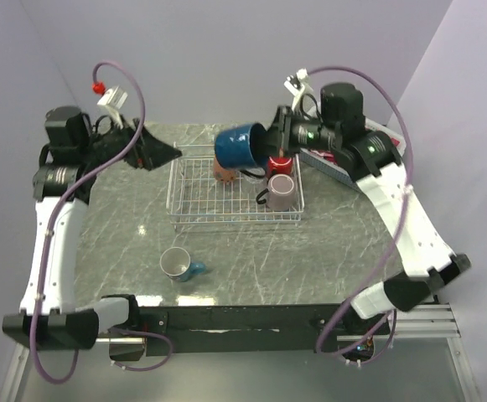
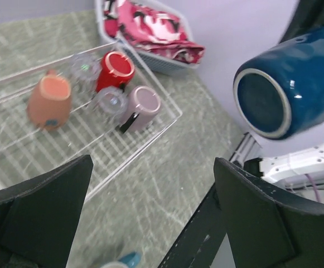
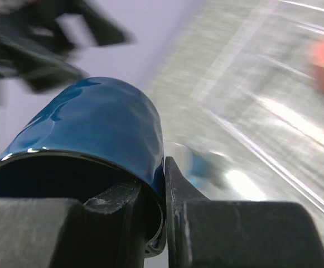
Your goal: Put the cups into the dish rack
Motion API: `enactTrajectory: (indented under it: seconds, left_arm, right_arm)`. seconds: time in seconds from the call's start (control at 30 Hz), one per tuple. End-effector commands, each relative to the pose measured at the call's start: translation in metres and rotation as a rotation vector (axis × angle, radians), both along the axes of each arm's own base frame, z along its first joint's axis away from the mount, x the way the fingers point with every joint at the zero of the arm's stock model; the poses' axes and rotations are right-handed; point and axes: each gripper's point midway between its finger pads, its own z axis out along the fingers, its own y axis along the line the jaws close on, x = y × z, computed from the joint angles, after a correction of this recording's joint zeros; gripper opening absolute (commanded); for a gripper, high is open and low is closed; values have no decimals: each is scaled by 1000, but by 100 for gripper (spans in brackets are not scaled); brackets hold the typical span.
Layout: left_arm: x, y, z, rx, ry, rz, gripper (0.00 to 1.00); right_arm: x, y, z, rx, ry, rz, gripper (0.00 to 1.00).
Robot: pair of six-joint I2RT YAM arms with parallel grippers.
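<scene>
On the tabletop (image 1: 327, 251), the dish rack (image 1: 226, 219) is holding a salmon mug (image 2: 50, 102), a red mug (image 2: 114, 70), a mauve mug (image 2: 142, 106) and two glasses (image 2: 111, 100) toward its right side. The right hand (image 1: 270, 151) is clamping the navy mug (image 1: 240, 147) by its rim above the rack's far edge; the left hand (image 1: 166, 153) is hovering, fingers apart, off its left corner. A teal mug (image 1: 180, 265) is standing on open stone in front.

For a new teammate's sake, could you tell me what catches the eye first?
The navy mug hangs sideways above the far edge of the dish rack, its rim pinched by the right gripper. A salmon mug, a red mug and a mauve mug sit in the rack. A teal mug stands upright on the table in front.
</scene>
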Motion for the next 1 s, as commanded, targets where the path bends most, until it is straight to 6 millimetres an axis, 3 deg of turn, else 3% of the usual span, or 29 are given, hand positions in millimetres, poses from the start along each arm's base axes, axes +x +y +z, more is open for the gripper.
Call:
enactTrajectory:
  seconds: [0.0, 0.03, 0.23, 0.27, 0.3, 0.47, 0.5, 0.57, 0.6, 0.67, 0.7, 0.77, 0.97]
  left_arm:
    - [24, -25, 32, -62, -63, -97, 96]
    - [36, -32, 24, -64, -28, -121, 96]
    - [56, -62, 44, -104, -59, -220, 96]
    - [56, -63, 52, -110, -70, -228, 96]
    - [57, -63, 51, -112, -56, -234, 96]
    - [61, -64, 46, -99, -60, -249, 96]
    - [61, -64, 46, -97, -66, -247, 96]
    - [59, -63, 49, -94, -89, -245, 96]
    - [58, -63, 50, -97, -94, -243, 96]
    - [60, -64, 51, -109, -93, -244, 97]
    - [58, -64, 51, -115, -91, -253, 96]
    - [59, -65, 52, -123, -94, -255, 97]
    - [61, -65, 49, -142, -84, -255, 97]
  right_arm:
    - [1, 40, 40, 288, 146, 312, 0]
    - [16, 49, 43, 328, 120, 335, 0]
    - [59, 70, 47, 464, 178, 366, 0]
    - [62, 71, 50, 489, 216, 364, 0]
    - [72, 73, 43, 498, 233, 359, 0]
    - [94, 78, 54, 598, 248, 380, 0]
    - [102, 82, 48, 612, 271, 378, 0]
    - [109, 81, 60, 682, 278, 383, 0]
    - [118, 85, 53, 701, 302, 380, 0]
    - [123, 84, 69, 766, 293, 397, 0]
    - [133, 88, 61, 778, 308, 394, 0]
    - [137, 89, 71, 807, 317, 403, 0]
    - [149, 92, 66, 816, 335, 364, 0]
